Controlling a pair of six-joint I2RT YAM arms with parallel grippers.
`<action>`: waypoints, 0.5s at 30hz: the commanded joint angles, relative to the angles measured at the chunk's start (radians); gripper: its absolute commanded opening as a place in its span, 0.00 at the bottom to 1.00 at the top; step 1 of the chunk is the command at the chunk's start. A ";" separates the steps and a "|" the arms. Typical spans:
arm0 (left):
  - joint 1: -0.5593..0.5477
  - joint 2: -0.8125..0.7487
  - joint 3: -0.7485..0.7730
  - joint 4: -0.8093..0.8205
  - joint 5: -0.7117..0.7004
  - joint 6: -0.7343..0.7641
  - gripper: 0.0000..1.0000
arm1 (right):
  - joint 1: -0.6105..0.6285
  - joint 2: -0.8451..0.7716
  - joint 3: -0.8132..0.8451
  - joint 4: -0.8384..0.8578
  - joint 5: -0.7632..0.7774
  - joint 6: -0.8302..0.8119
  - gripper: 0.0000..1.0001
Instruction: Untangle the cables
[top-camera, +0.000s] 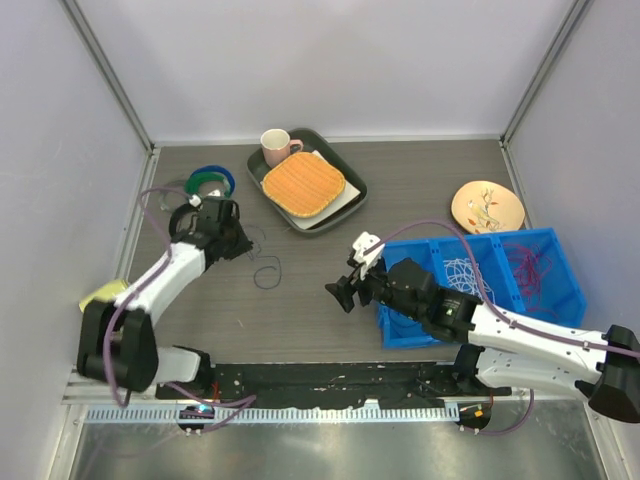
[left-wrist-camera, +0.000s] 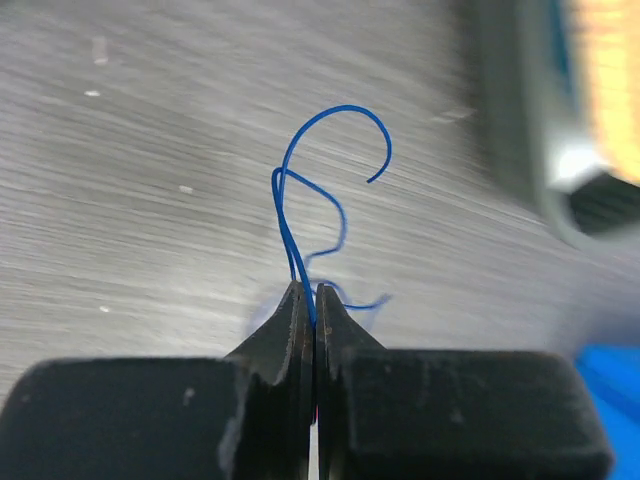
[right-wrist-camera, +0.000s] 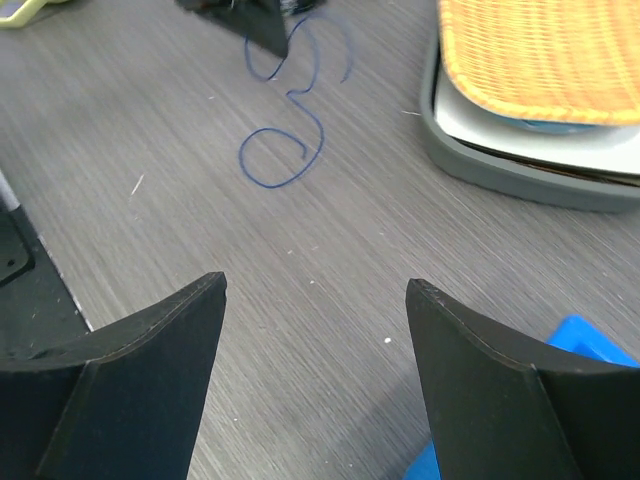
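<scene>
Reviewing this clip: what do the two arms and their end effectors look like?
The left arm and right arm have white link shells with black joints; a mauve hose loops along each. The left end effector and right end effector each have two matte black fingers tapering to wedges.

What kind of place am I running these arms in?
Most likely a lab test cell, not a home: a grey table boxed in by plain walls on metal framing, with staged props: a blue bin holding cables, and a tray with a mug.
</scene>
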 joint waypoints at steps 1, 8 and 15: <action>-0.046 -0.331 -0.040 0.088 0.202 -0.004 0.00 | -0.002 0.054 0.001 0.140 -0.154 -0.102 0.78; -0.190 -0.678 -0.127 0.231 0.473 -0.082 0.00 | 0.004 0.125 0.013 0.332 -0.295 -0.266 0.78; -0.260 -0.758 -0.149 0.257 0.499 -0.134 0.00 | 0.004 0.223 0.111 0.375 -0.343 -0.372 0.79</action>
